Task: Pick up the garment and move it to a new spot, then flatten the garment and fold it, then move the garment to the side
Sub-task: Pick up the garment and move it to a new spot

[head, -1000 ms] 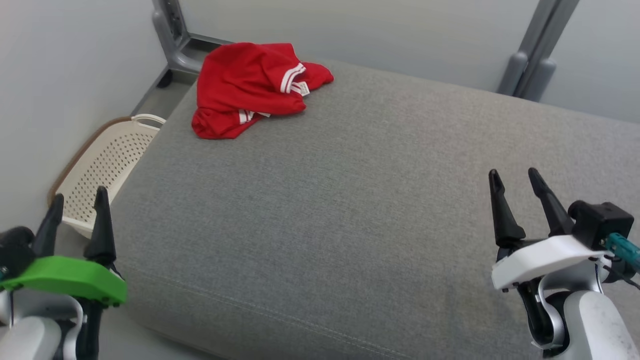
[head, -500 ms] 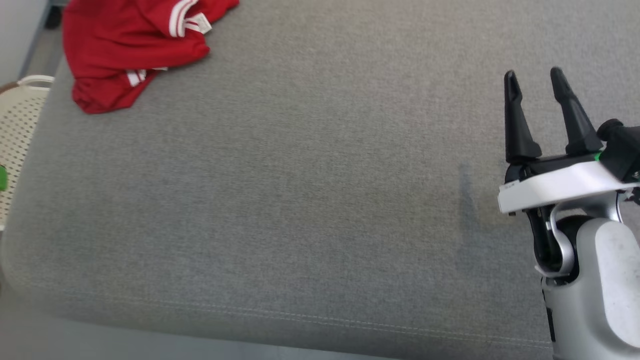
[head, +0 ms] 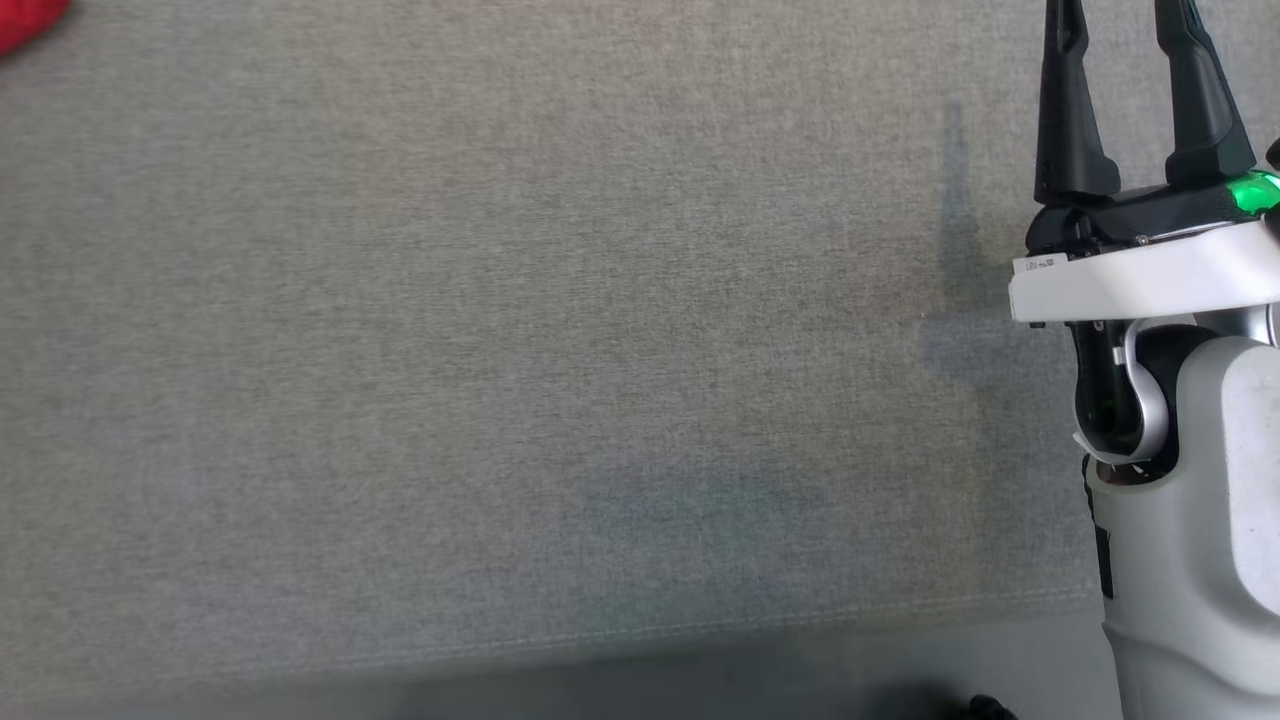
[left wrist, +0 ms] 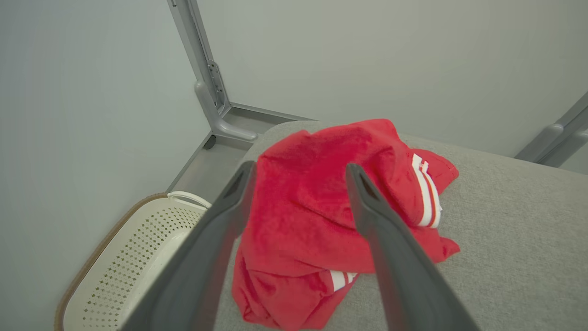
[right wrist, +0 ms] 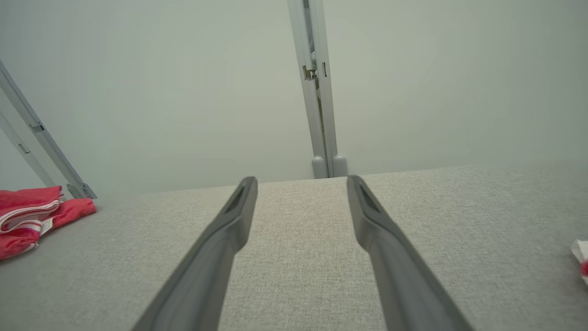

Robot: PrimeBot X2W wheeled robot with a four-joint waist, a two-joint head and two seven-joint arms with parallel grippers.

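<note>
The garment, red with white stripes, lies crumpled at the far left corner of the grey cushion. A sliver of the garment shows at the head view's top left, and the garment lies far to the left in the right wrist view. My left gripper is open, its two fingers framing the garment from above without touching it. My right gripper stands open over bare cushion at the right, its fingertips cut off by the head view's top edge. Nothing sits between the fingers of my right gripper.
A cream perforated basket stands on the floor beside the cushion's left edge. Grey metal frame posts rise against the pale wall behind. The cushion's front seam runs along the bottom. A small white and red scrap lies at the far right.
The head camera has swung down and toward the right, so the garment slid to the top left corner and the left gripper left that view. Both grippers stay open.
</note>
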